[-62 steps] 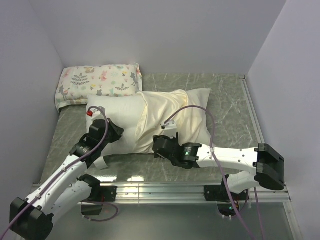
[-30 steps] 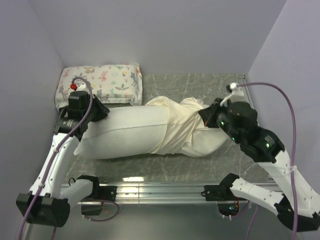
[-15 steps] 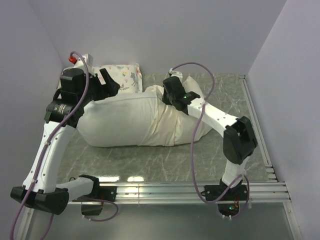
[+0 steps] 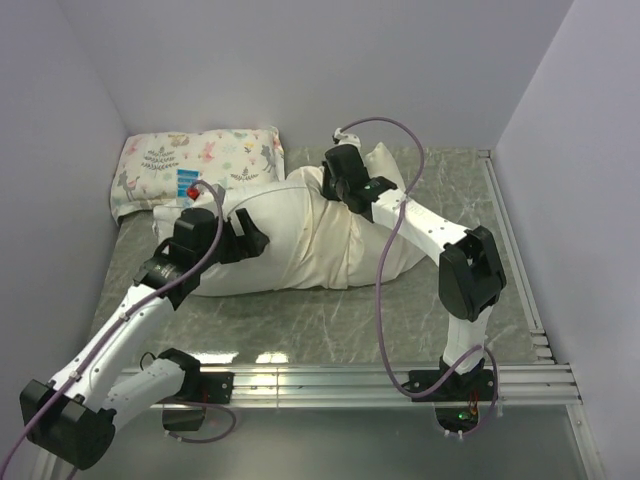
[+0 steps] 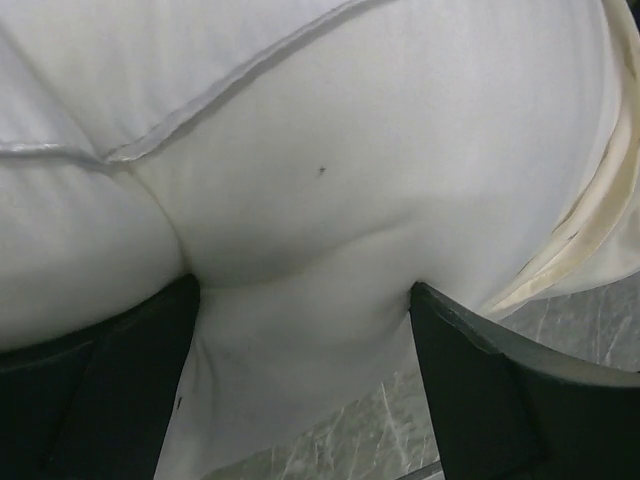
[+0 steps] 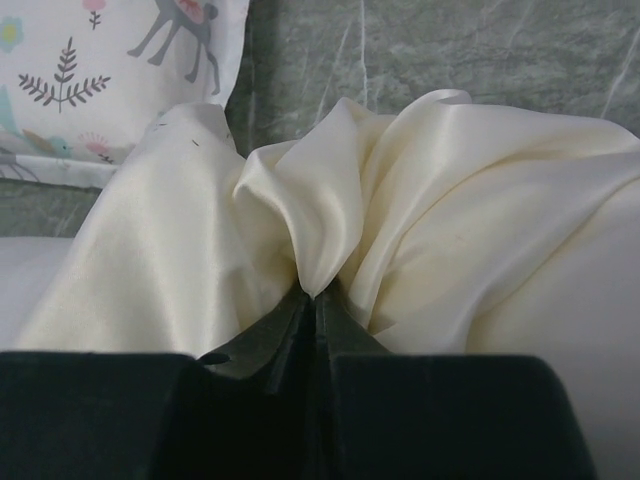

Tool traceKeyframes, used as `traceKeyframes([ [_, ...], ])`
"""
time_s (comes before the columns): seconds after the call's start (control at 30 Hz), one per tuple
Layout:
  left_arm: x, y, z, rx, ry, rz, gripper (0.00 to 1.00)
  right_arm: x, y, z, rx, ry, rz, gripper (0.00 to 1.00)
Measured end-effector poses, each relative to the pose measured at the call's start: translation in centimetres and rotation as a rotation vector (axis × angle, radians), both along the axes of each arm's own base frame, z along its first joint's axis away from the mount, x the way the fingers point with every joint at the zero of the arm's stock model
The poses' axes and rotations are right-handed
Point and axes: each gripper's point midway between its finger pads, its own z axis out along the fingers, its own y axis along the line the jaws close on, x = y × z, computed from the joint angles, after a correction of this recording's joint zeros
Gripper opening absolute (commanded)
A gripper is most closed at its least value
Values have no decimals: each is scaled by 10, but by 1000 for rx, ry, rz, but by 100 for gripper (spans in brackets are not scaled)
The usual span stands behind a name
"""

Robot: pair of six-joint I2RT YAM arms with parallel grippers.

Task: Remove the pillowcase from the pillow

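Sprawled left to right across the middle of the green marbled surface (image 4: 300, 320): the pillow (image 4: 285, 255), plump and white, left part bare, right part inside the cream pillowcase (image 4: 350, 255). Just beyond its far left corner, against the back wall, a smaller printed pillow (image 4: 200, 165).

Left arm (image 4: 120, 330): reaches in from the near left and meets the bare white part on its near side. Left jaws released and spread wide. In the wrist view, one dark finger (image 5: 90, 400) in each lower corner, with white fabric bulging down between the two and touching both. Across the upper left of that view, a welted seam. At its right edge, a strip of the cream hem with marbled surface below.

Right arm (image 4: 430, 230): bends back from the near right and comes down on the far edge of the pillowcase, at its bunched end. Right jaws clenched on a pinched fold of the cream cloth. Fingertips (image 6: 285, 335) all but meeting, the fold rising straight out of them, satin gathered in creases on either side. Beyond the fold, the printed pillow at upper left and bare surface at upper right.

From the right wrist, a purple cable (image 4: 380, 300), looping over the pillowcase and down toward the rail (image 4: 330, 378) at the near edge.
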Motion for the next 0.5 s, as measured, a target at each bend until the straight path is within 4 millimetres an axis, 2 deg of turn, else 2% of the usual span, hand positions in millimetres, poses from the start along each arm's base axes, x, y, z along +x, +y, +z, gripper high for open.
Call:
traceKeyframes([
  [0.03, 0, -5, -7, -6, 0, -4, 93, -1, 1, 1, 0, 3, 9, 16],
  [0.13, 10, -13, -9, -28, -39, 16, 89, -2, 3, 3, -2, 7, 23, 20],
  [0.2, 21, -17, -12, -35, -52, 39, 66, -3, 2, 2, -8, 7, 27, 25],
  [0.23, 27, -19, -16, -32, -51, 52, 52, -3, 2, 3, -12, 7, 29, 30],
  [0.27, 35, -21, -23, -27, -42, 70, 27, -4, 2, 5, -16, 5, 29, 42],
  [0.33, 48, -27, -37, -21, -26, 93, 3, -6, -1, 10, -25, -3, 28, 54],
  [0.37, 54, -31, -44, -18, -23, 97, 0, -8, -3, 16, -28, -12, 25, 62],
  [0.5, 66, -36, -47, -26, -41, 117, 0, -24, -14, 50, -41, -52, 20, 76],
])
